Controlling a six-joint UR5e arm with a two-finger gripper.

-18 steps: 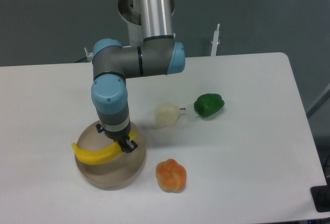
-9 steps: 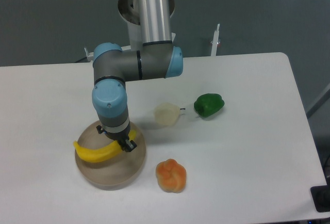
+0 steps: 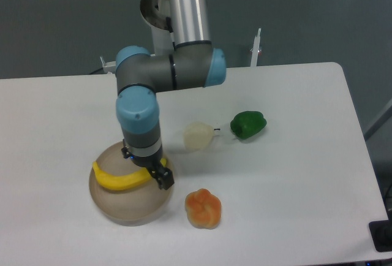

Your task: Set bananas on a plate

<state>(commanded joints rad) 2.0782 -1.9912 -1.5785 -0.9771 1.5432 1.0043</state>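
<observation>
The yellow banana [image 3: 119, 181] lies across the round beige-grey plate [image 3: 131, 214] at the front left of the table, its left tip near the plate's left rim. My gripper [image 3: 147, 168] points straight down over the plate's right half. Its fingers stand on either side of the banana's right end, wide open. The banana rests on the plate's bottom. The arm's blue wrist hides the plate's far rim.
An orange lumpy fruit [image 3: 203, 208] lies just right of the plate. A pale cream fruit [image 3: 198, 136] and a green pepper [image 3: 248, 124] lie further back to the right. A thin white post [image 3: 255, 49] stands at the table's far edge.
My gripper and the banana have shifted a little right over the plate. The banana now lies fully inside the plate's rim instead of sticking out on the left.
</observation>
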